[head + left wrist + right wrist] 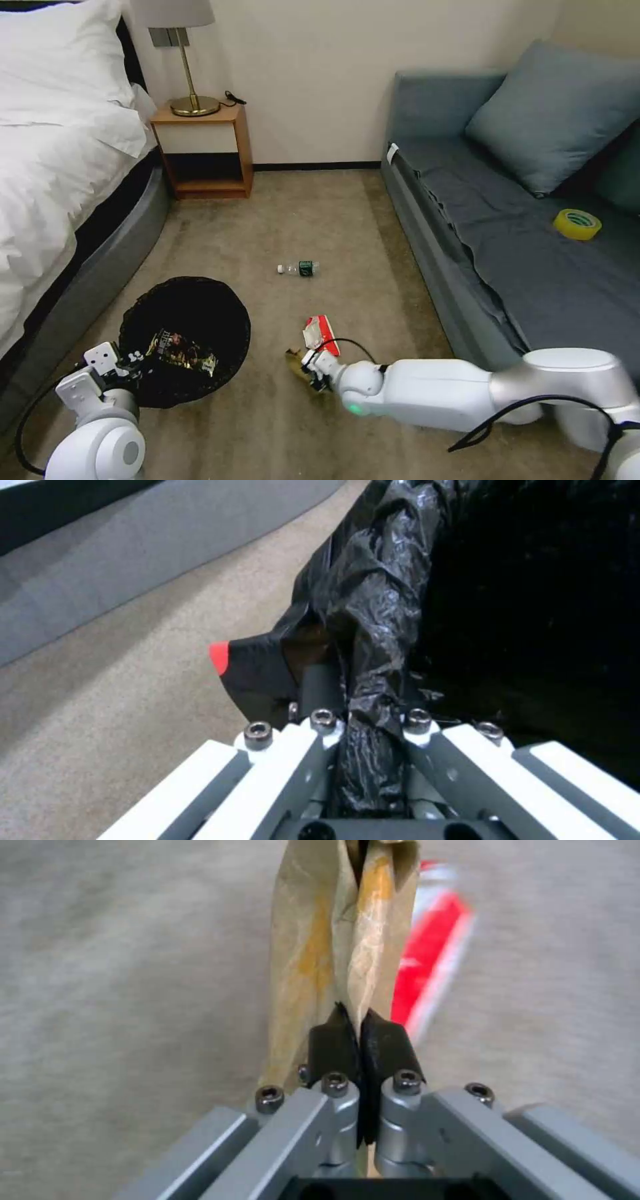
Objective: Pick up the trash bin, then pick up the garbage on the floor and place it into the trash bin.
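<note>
Right gripper (360,1040): jaws clamped on one edge of the crumpled tan paper (333,935), low over the beige carpet floor (280,213) just beside the red-and-white packet (319,332). The paper looks light, soft and easily torn; a pinch at a folded edge should suffice.

Left gripper (347,720): jaws clamped on the bag-lined rim of the small round black trash bin with crinkly black plastic liner (200,320), near the bed. The liner film appears slippery. A dark brown-gold snack wrapper (181,351) lies inside. The small clear bottle with green label (299,268) lies mid-floor, rigid and prone to roll; grip across its body.
</note>
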Robot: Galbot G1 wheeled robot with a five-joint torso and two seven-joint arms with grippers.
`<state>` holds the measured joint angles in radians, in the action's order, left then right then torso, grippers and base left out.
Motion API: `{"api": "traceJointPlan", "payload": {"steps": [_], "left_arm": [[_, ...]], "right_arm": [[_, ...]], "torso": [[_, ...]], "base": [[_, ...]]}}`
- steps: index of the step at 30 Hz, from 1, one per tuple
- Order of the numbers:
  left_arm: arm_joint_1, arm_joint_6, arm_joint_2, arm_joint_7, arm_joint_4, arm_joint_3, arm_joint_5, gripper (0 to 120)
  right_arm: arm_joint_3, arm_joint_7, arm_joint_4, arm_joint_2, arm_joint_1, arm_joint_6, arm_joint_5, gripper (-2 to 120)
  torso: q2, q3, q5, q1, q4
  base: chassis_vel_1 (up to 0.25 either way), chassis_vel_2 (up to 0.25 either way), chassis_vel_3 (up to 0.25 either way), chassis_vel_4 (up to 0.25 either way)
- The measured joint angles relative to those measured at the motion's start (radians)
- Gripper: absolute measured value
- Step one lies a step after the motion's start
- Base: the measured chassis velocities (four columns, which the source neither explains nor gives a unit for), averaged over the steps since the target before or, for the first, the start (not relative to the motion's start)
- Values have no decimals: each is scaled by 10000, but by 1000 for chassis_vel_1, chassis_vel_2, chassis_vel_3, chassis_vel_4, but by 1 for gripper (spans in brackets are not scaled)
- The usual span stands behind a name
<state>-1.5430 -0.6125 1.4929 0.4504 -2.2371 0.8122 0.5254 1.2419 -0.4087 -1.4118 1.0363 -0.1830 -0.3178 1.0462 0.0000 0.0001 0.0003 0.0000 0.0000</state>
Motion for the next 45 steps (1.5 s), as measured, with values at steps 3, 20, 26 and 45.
{"api": "traceJointPlan", "payload": {"steps": [3, 20, 26, 45], "left_arm": [[0, -2, -22, 14, 6, -6, -5, 3], [-3, 6, 7, 42, 287, -422, -131, 3], [-16, -31, 35, 49, 200, -474, -184, 3], [-22, -54, 115, 52, 100, -590, -249, 3]], "right_arm": [[-544, -147, -755, -647, 166, -90, -152, 0], [-3329, -1761, -5353, 121, 531, -688, 1650, 0], [-2253, -1914, -4392, 2251, 558, -262, 1528, 0], [-1869, -1953, -3522, 2648, 293, -154, 775, 42]], "torso": [[0, -1, -1, 0, -2], [2, -1, -5, 0, -1], [1, -1, -6, 0, 7], [1, -1, -3, 0, 0]], "base": [[0, 0, 0, 0], [0, 0, 0, 0], [0, 0, 0, 0], [0, 0, 0, 0]]}}
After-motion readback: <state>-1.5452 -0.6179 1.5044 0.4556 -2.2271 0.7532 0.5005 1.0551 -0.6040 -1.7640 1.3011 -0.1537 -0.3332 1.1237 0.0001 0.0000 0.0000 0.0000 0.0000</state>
